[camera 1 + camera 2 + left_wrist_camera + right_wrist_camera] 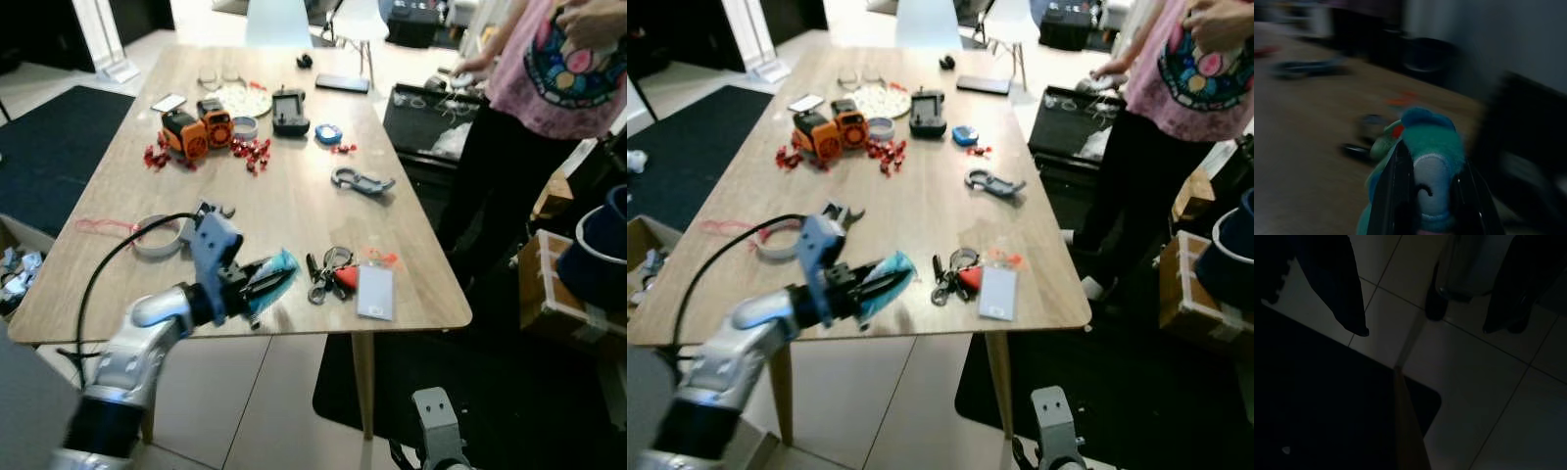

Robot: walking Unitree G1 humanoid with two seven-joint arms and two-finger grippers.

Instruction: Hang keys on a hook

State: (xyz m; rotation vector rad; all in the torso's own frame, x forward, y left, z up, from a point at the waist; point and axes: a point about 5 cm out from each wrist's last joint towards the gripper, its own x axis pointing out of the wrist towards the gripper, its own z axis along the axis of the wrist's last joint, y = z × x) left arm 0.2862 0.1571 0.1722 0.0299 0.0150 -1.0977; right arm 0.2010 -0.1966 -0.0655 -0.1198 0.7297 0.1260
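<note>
The tabletop (294, 206) was seen from above by both eyes. The floor (1474, 382) was seen by the right wrist.

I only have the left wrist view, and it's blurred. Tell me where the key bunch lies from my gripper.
Observer: The key bunch lies on the table near its front edge, just right of the left gripper, which grips a teal plush.
Operator: Report what's beside the keys.
Observer: A white card lies just right of them.
Operator: Check for anyone nearby.
Observer: A person in a pink shirt stands at the table's right side.
</note>
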